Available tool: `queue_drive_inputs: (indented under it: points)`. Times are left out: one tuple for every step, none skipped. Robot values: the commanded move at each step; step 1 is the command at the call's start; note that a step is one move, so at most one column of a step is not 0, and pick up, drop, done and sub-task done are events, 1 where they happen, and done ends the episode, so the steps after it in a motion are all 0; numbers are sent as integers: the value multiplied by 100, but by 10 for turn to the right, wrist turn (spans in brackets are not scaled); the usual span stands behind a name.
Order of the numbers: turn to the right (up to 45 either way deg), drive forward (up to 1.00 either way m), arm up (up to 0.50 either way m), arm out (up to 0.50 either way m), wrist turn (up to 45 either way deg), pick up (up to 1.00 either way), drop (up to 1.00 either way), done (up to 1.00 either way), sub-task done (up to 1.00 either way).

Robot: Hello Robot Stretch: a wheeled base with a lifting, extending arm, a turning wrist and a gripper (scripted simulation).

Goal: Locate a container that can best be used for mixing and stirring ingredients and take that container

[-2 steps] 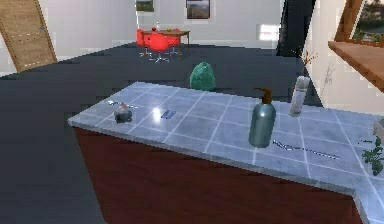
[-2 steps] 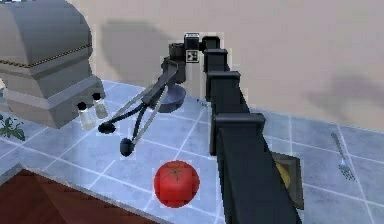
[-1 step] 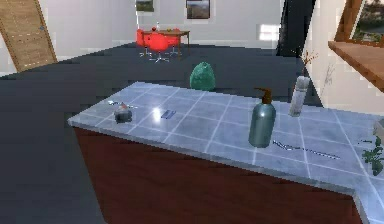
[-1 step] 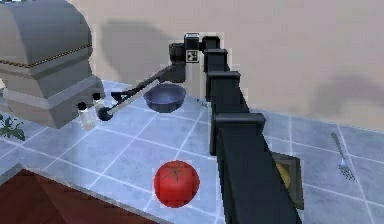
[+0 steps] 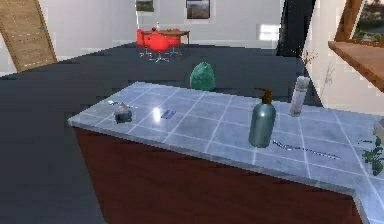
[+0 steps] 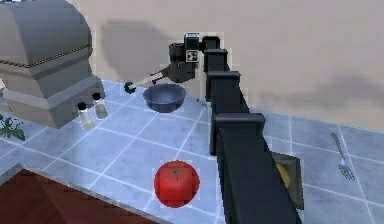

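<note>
Nearest me, at the lower middle of the arm side view, a round red fruit [image 6: 175, 184] sits on the pale blue tiled counter [image 6: 110, 150]. Further up, the dark square arm [image 6: 235, 120] runs to the upper middle, where the dark grey rounded bowl [image 6: 165, 97] stands on the counter. The gripper [image 6: 150, 80] shows just above the bowl's rim in the frame, its thin fingers [image 6: 140, 84] pointing left. I cannot tell whether they touch it or hold anything.

On the tiled counter [image 6: 120, 150] lie a red tomato [image 6: 176, 184], a fork [image 6: 343, 155], two shakers [image 6: 93, 112] and a grey appliance [image 6: 45, 60].
</note>
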Motion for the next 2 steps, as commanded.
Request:
queue_drive_inputs:
  points:
    - [0, 0, 0, 0, 210, 0, 0, 0, 0]
    - [0, 0, -8, 0, 0, 0, 0, 0, 0]
